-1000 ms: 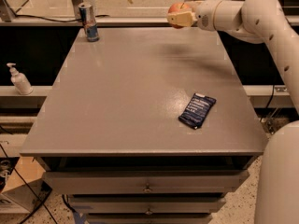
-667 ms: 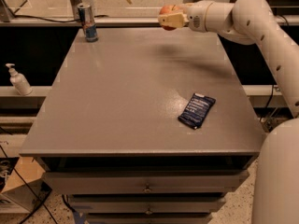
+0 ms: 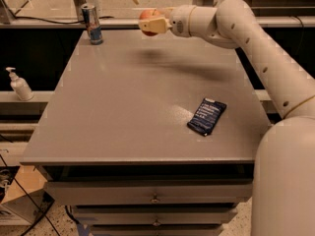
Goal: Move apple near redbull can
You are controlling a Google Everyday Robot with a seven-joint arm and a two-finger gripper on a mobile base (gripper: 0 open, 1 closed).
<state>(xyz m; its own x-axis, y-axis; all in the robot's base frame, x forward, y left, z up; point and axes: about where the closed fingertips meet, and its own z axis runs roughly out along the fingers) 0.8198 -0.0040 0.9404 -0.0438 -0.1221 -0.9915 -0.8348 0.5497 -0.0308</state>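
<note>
My gripper (image 3: pixel 149 22) is shut on the apple (image 3: pixel 146 15), a red-orange fruit held in the air above the far edge of the grey table (image 3: pixel 128 102). The redbull can (image 3: pixel 91 23), slim with a silver top and blue body, stands upright at the table's far left corner. The gripper and apple are to the right of the can, with a clear gap between them. The white arm reaches in from the right.
A dark blue snack packet (image 3: pixel 206 116) lies on the right side of the table. A white pump bottle (image 3: pixel 19 85) stands on a shelf left of the table. Drawers (image 3: pixel 155 198) sit under the table front.
The gripper with the apple has moved left along the far edge of the table, closer to the redbull can. The can and the packet have not moved.
</note>
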